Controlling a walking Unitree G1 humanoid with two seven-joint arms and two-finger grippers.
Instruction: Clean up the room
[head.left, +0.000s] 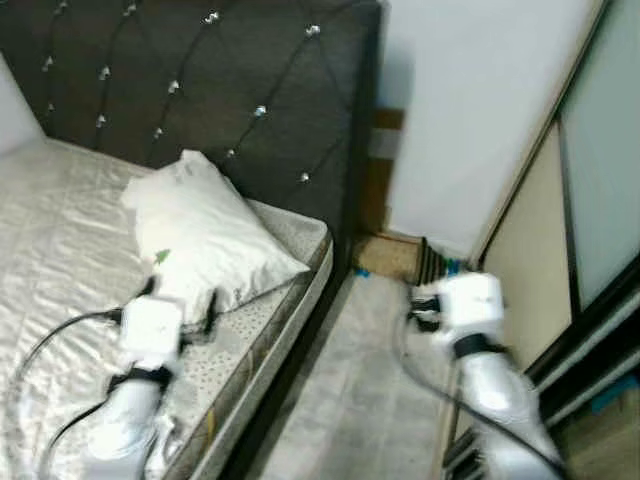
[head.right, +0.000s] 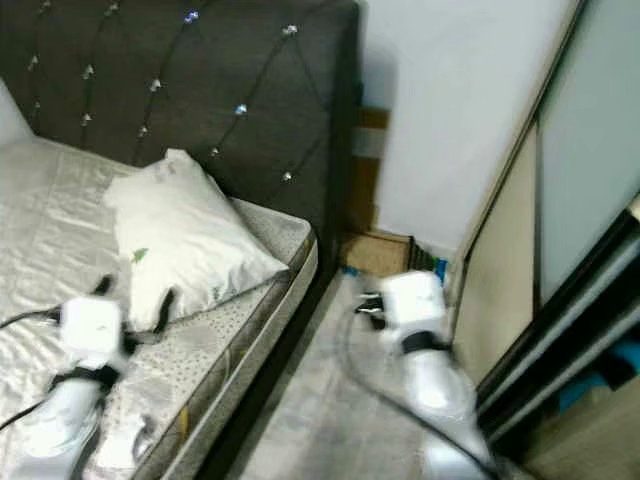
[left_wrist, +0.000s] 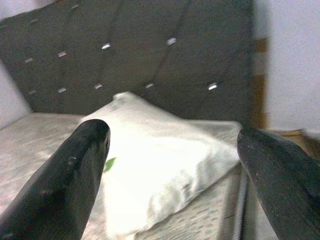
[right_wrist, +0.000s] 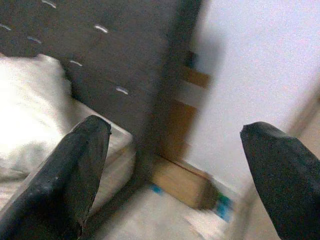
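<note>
A white pillow (head.left: 205, 232) lies askew on the bed (head.left: 60, 240), near its right corner by the dark tufted headboard (head.left: 200, 80). A small green mark sits on the pillow's near side. My left gripper (head.left: 182, 292) hovers over the mattress just short of the pillow, open, with nothing between its fingers (left_wrist: 75, 175). In the left wrist view the pillow (left_wrist: 160, 155) fills the gap between the fingers. My right gripper (head.left: 432, 268) is out over the floor strip beside the bed, open and empty, pointing toward the far corner.
A narrow grey floor strip (head.left: 350, 390) runs between the bed and a sliding wardrobe (head.left: 590, 200) on the right. A cardboard box (head.left: 385, 255) sits at the strip's far end against the white wall (head.left: 470, 100). Black cables trail from both arms.
</note>
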